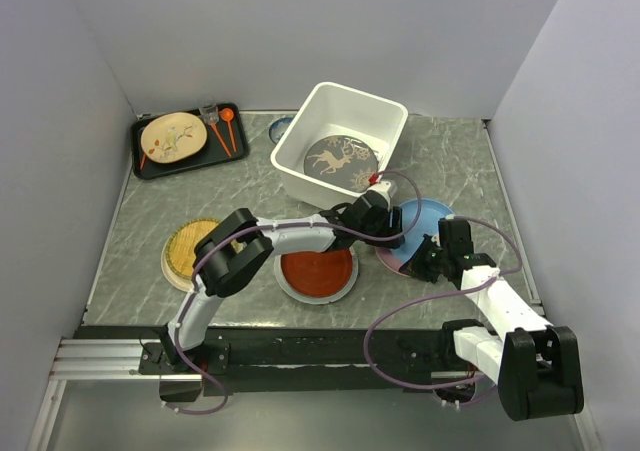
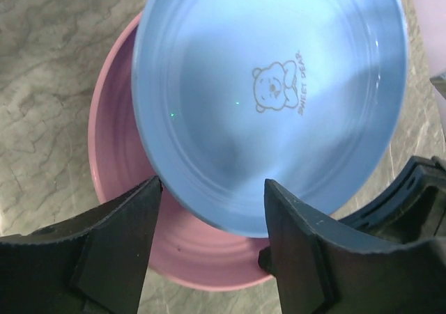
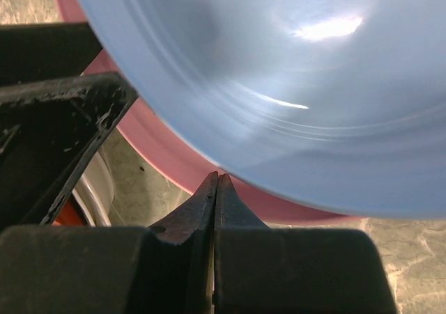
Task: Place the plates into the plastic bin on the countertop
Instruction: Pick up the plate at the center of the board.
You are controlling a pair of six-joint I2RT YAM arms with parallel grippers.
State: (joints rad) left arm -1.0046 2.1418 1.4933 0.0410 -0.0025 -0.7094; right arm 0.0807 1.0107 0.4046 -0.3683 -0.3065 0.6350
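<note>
Light blue round plastic plate with a small bear print (image 2: 265, 91) lies tilted on top of a pink round plate (image 2: 115, 154), both on the dark grey-green marble-look countertop (image 1: 140, 231), right of centre and just in front of the white rectangular plastic bin (image 1: 310, 183), not inside it. The left gripper (image 2: 212, 223) is closing: its two black fingers (image 2: 118, 244) are partly spread, one on each side of the blue plate's near rim, clamping nothing. The right gripper (image 3: 217, 182) is clenched, its fingertips pressed together with nothing between them, and its point sits right at the blue plate's lower edge, over the pink rim. Whether it touches, I can't tell. A grey round plate with white reindeer (image 1: 342, 159) lies flat in the bin. A red round plate (image 1: 317, 271) sits on the countertop near the arm bases, with a woven yellow round plate (image 1: 190, 249) to its left. A flat black tray (image 1: 140, 161) at the far left holds a cream plate with a twig pattern (image 1: 172, 136).
</note>
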